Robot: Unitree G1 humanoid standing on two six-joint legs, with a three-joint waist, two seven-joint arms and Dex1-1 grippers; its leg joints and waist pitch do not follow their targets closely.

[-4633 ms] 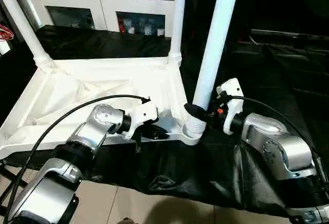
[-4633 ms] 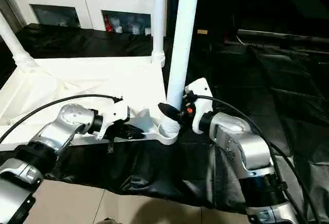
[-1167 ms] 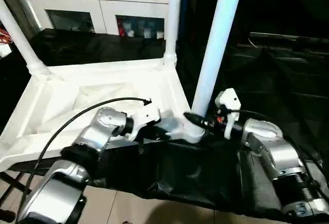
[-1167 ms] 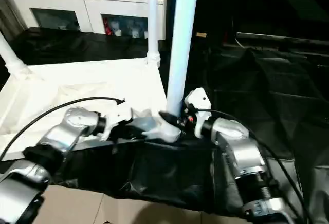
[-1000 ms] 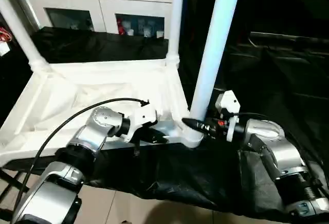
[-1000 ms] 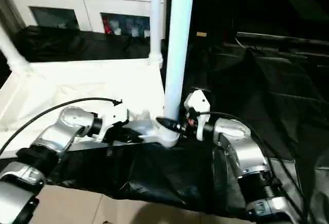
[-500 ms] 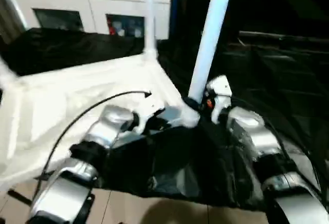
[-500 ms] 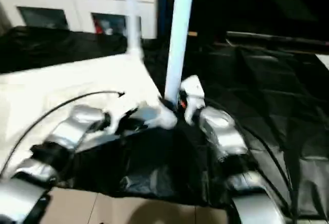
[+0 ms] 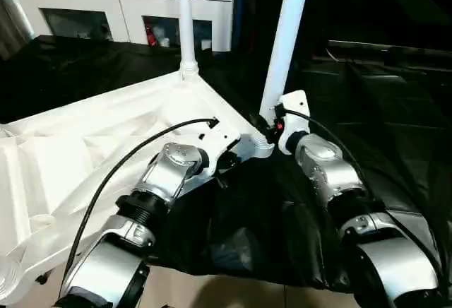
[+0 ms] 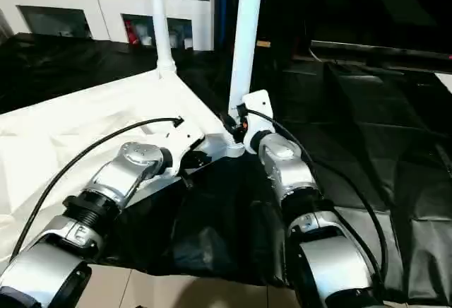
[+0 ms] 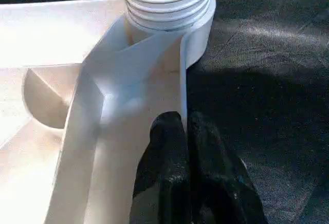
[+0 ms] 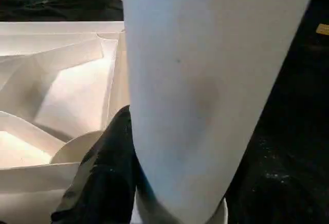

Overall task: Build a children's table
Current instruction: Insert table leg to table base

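Children's table (image 9: 106, 145) upside down on black-draped tabletop (image 9: 395, 131). Near-corner leg (image 9: 286, 32) upright, long axis vertical, right gripper (image 9: 266, 128) clamped at its base. Left gripper (image 11: 185, 131) pinched together on rim just beside socket.

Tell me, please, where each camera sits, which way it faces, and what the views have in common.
Left and right eye views: on the head, looking forward and down at the upturned children's table; both silver forearms show.
Left wrist view: along the left gripper, shut on the table's rim.
Right wrist view: along the right gripper, closed around the near leg.
Shared: the near leg's corner socket appears in every view.
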